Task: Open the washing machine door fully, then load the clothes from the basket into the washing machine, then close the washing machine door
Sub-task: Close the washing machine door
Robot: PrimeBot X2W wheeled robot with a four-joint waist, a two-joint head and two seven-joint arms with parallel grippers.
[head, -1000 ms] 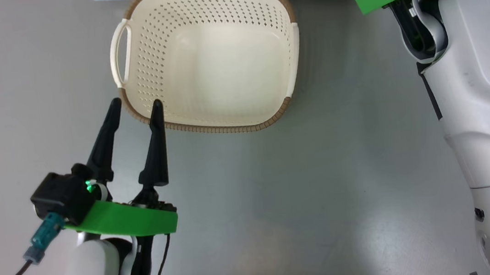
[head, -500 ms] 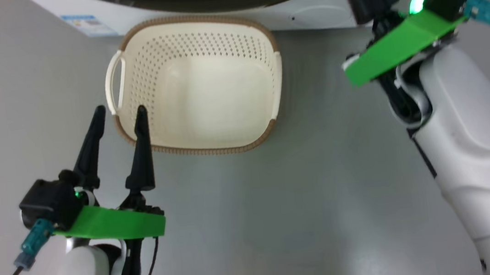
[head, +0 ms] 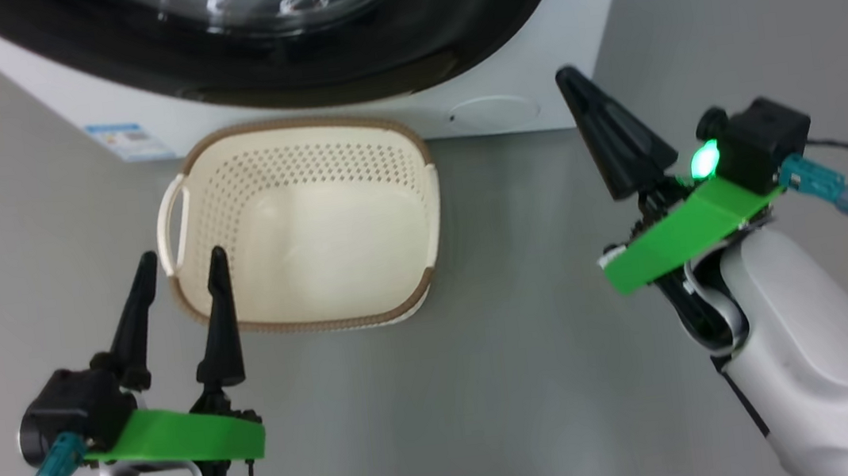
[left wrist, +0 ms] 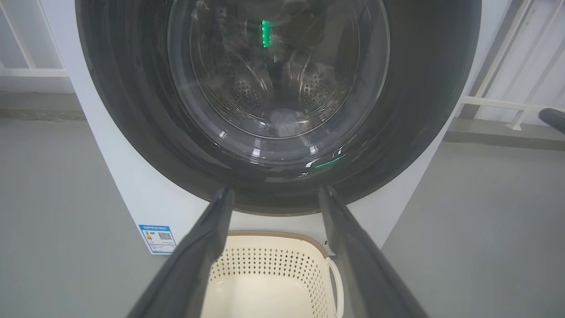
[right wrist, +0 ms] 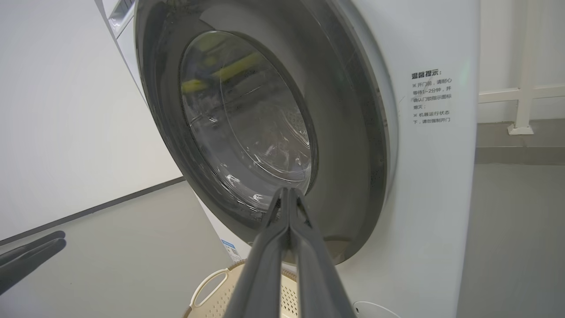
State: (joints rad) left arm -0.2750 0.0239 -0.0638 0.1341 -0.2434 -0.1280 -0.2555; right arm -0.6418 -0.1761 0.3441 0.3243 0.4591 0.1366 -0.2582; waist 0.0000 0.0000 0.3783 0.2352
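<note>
Right now the left gripper [head: 182, 255] is hanging with its long dark fingers [head: 218, 309] spread wide, holding nothing, above the near edge of the small cream-white perforated plastic basket [head: 299, 127] with the brown woven-look rim. The right gripper [head: 567, 79] is pointing toward the big white boxy washing machine [head: 530, 50], its tips pressed together on nothing. The basket is sitting on the grey floor [head: 529, 386] just before the machine. The large round glossy-black-ringed door [head: 372, 64] is lying shut, and a pale cloth bundle [left wrist: 284, 123] is showing through its clear centre, low inside.
</note>
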